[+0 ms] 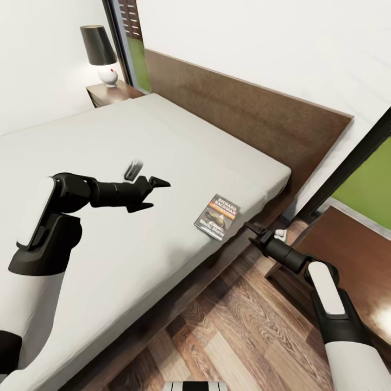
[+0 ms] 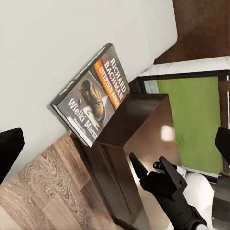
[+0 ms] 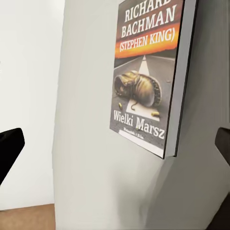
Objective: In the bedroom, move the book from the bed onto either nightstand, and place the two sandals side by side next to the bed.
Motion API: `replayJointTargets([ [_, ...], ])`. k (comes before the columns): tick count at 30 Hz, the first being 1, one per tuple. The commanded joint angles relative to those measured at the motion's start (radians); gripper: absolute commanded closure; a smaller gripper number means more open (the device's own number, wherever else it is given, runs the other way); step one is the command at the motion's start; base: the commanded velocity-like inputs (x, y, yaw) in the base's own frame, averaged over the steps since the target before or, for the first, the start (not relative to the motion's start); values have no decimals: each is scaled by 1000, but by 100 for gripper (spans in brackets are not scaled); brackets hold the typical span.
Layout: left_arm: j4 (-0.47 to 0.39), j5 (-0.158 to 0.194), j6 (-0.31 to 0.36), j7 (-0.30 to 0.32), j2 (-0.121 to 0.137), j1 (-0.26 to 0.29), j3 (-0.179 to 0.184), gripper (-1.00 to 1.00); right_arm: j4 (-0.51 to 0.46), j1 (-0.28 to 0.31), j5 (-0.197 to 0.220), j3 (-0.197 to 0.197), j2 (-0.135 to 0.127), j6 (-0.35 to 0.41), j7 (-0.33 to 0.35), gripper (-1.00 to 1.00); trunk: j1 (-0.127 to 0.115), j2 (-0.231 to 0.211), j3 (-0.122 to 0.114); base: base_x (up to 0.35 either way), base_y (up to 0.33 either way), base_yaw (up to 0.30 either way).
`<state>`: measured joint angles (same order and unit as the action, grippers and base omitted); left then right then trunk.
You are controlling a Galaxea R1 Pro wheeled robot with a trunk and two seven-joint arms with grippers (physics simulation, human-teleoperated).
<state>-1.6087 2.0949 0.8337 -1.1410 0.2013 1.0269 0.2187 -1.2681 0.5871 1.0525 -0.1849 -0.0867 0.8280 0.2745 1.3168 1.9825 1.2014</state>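
Book (image 1: 217, 216) lies flat, cover up, at bed (image 1: 108, 163) edge near headboard-side corner, ungrasped. Right gripper (image 1: 254, 232) spread wide, holding nothing, just beside book off mattress edge, above nightstand (image 1: 347, 260). Left gripper (image 1: 155, 193) also agape, empty, hovering over mattress middle. Far nightstand (image 1: 111, 93) carries lamp (image 1: 103, 54) by headboard (image 1: 244, 119).

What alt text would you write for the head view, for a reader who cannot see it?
A paperback book lies flat near the edge of a wide pale bed. The open right pincer hovers just beside it, and the open left pincer hangs over the mattress. A lamp stands on the far nightstand.
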Motion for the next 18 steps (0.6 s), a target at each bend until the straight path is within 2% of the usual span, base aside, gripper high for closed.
replayJointTargets([
  [1,0,8,2,-9,0,1,0,-100,0,1,-4,-2,0,5,5,-100,0,0,-1,0,0,0],
  [8,0,8,7,-10,1,-8,-1,-100,51,23,-5,-3,-1,3,6,-100,0,0,-12,0,0,0],
  [18,0,8,10,-10,1,-27,-4,-100,178,80,-4,-4,-10,-2,9,-100,0,0,-28,0,0,0],
])
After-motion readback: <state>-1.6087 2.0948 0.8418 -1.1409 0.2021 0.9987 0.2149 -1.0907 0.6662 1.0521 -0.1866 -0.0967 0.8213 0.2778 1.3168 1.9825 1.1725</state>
